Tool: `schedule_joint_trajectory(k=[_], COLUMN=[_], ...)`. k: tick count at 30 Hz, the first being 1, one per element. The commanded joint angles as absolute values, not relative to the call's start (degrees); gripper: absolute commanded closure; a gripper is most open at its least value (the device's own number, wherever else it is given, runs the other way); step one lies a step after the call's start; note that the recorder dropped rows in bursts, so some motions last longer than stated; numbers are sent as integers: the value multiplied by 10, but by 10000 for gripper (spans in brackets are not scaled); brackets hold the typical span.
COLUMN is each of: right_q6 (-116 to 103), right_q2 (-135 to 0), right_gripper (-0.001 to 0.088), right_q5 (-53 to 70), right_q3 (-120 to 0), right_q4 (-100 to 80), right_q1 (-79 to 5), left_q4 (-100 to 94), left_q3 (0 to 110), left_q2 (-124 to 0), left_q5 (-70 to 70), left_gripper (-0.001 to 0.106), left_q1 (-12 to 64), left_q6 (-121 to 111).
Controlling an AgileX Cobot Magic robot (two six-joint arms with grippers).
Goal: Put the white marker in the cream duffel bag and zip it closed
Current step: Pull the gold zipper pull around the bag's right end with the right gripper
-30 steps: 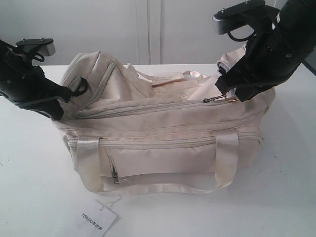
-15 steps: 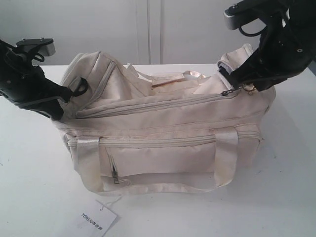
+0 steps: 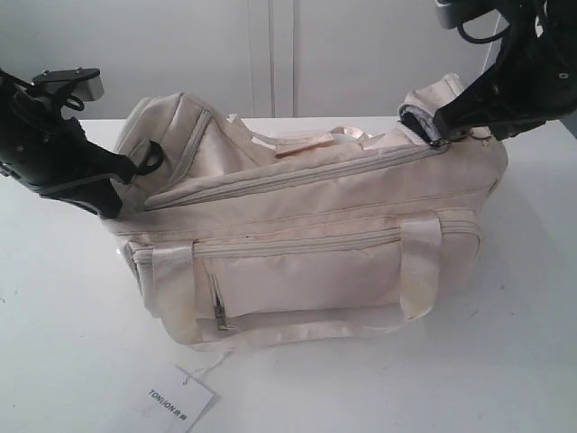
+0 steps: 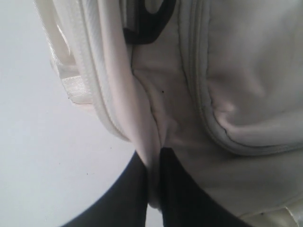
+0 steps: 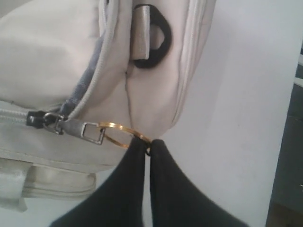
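The cream duffel bag [image 3: 306, 225] lies on the white table, its curved top zipper [image 3: 297, 171] drawn shut along nearly its whole length to the right end. My right gripper [image 3: 455, 135] is shut on the gold ring pull [image 5: 120, 134] of the zipper slider [image 5: 45, 120], at the bag's right end next to a black D-ring [image 5: 154, 45]. At the left end my left gripper [image 3: 122, 180] is shut on a fold of the bag's fabric [image 4: 152, 170], below another D-ring [image 4: 149, 21]. The white marker is out of view.
A white paper tag [image 3: 178, 400] lies on the table in front of the bag, tied by a string. The front zip pocket [image 3: 297, 275] and handle straps [image 3: 419, 266] face the camera. A white wall stands behind the table.
My right gripper has pulled the zipper slider up and to the right, closing the top opening. The bag's right end has lifted and stretched. The left gripper has held its place.
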State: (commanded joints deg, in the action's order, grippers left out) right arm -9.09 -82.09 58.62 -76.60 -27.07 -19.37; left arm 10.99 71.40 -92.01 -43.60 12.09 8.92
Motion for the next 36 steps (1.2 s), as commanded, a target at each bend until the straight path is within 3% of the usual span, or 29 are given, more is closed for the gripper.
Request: schedule_joint_trajectory(k=[36], right_q6=[58], right_q2=[-822], right_gripper=[868], right_q5=[586], right_q3=[-766], right_q4=[-65], right_q1=[-194], left_q4=[110], left_q3=[714], left_q2=[-920], left_q5=[-403], left_gripper=[1053], left_q1=[121], left_q6=[124])
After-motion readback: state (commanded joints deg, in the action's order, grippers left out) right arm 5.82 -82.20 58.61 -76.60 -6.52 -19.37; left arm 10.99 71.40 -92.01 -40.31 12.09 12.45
